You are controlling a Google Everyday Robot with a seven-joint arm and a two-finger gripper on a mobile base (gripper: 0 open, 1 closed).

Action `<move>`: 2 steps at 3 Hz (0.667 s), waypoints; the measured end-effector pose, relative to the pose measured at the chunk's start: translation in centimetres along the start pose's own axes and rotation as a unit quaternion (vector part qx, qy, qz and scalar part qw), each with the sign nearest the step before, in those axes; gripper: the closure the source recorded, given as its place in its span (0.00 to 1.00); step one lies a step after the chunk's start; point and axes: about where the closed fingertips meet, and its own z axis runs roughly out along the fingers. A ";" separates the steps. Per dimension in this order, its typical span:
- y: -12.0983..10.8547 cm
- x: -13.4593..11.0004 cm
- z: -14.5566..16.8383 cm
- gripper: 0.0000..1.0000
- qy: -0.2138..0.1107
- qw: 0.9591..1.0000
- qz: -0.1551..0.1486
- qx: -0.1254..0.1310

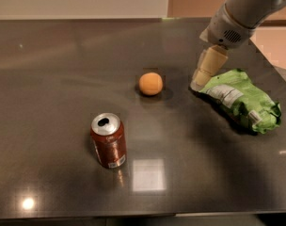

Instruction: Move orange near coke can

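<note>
The dark grey polished counter (pixel 49 79) carries a crinkled green snack bag (pixel 242 102). The beige gripper (pixel 199 84) hovers at the bag's edge; I cannot tell its opening. The dark red aluminium coke can (pixel 108 141) stands upright. The small round orange (pixel 150 84) lies camera-left of the gripper, apart from it.

No writing could be read: white patches on the coke can (pixel 108 140) and the green bag (pixel 246 105) (right edge) were illegible. The gripper (pixel 198 84) hung at the bag's left end.
</note>
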 end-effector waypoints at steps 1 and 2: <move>0.0 -1.7 2.6 0.00 -0.026 0.999 -0.012 -0.019; 0.3 -3.4 4.9 0.00 -0.043 0.998 -0.028 -0.036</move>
